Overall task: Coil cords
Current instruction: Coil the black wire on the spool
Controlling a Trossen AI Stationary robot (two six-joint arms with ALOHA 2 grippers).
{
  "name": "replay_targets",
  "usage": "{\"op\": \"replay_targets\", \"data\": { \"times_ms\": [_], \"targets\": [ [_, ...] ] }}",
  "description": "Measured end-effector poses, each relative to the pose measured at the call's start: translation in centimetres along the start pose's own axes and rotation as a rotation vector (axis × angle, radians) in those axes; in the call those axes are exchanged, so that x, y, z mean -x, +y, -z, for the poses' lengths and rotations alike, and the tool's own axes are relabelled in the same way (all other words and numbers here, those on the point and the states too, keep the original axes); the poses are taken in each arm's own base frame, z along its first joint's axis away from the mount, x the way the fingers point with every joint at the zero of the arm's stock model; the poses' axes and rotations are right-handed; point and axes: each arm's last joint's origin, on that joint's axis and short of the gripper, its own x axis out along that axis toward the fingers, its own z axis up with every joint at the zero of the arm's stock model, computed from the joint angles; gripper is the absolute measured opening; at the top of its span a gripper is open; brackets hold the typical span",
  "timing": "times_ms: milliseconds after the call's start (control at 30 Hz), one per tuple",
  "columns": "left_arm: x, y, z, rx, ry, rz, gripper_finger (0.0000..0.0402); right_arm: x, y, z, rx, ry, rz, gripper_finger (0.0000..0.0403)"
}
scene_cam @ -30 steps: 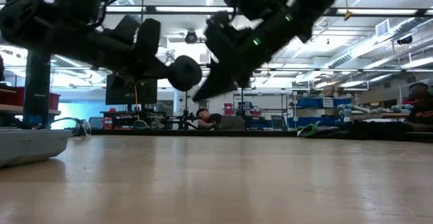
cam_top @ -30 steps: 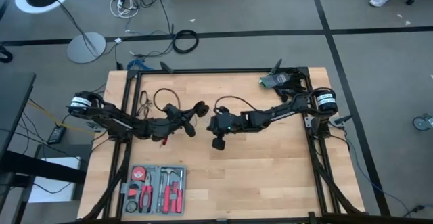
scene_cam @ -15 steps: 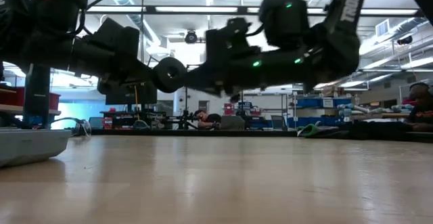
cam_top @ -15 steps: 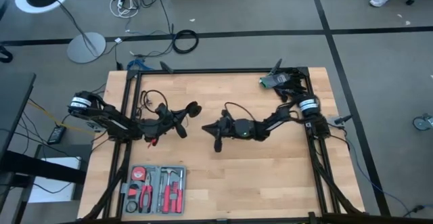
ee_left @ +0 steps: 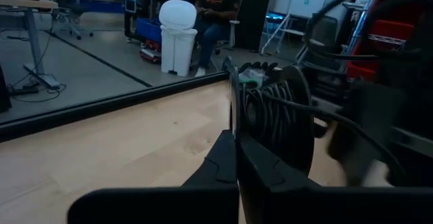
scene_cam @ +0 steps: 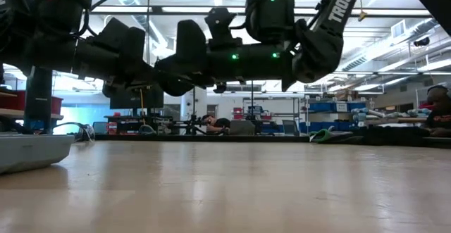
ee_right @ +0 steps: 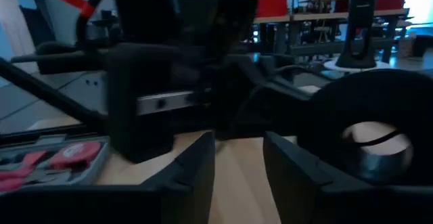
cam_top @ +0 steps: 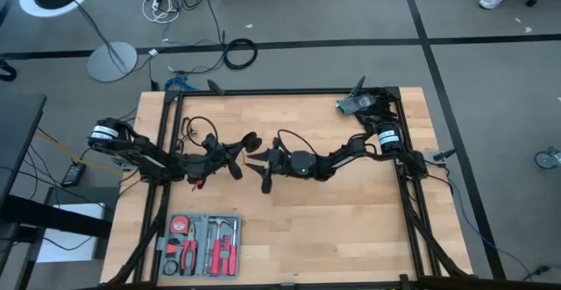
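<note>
High view – step: you are mid-coil. The left gripper [cam_top: 235, 154] holds the puck end of the cord [cam_top: 195, 125] above the table [cam_top: 351, 220], left of centre; the thin black wire runs off the puck toward the right gripper.
High view – right arm: the right gripper [cam_top: 261, 167] sits just right of the puck [cam_top: 249, 140], its two fingers splayed in a V with nothing between them.
High view – change: a second ago the right arm reached in angled, with its gripper lower and closed; it has since swung level, moved closer to the left gripper, and spread its fingers. The left gripper has drawn back a little toward its own side.
Low view – height: both grippers hang well above the table; the left gripper's [scene_cam: 165, 74] dark mass meets the right gripper's [scene_cam: 189, 50] near mid-picture.
Left wrist view – grip: your left jaws are fully closed, pinching the rim of the puck [ee_left: 274, 126], with wire wound around its hub.
Right wrist view – grip: your right jaws stand open and empty; the puck [ee_right: 369, 139] lies just beyond one finger [ee_right: 298, 173].
Next move: as I judge it, you must catch a free stretch of wire with the right jaws and lead it round the puck. Aim carefully; the wire is thin and slack.
</note>
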Motion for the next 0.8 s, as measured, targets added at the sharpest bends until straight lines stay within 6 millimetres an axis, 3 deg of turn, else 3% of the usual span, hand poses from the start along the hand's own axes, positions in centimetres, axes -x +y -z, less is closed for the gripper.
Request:
{"op": "replay_targets", "data": {
  "times_ms": [300,700,800],
  "targets": [
    [0.0,-0.1,0.0,0.006,0.001,0.016,0.0,-1.2,-0.4,-0.6,0.0,0.034,0.014,0.0142],
    [0.0,-0.1,0.0,0.005,0.003,0.016,0.0,-2.0,-0.1,-1.1,-0.062,0.059,-0.047,0.014],
    [0.0,-0.1,0.0,0.005,0.002,0.017,0.0,-2.0,-0.2,-1.0,-0.083,0.071,-0.043,0.0124]
  ]
}}
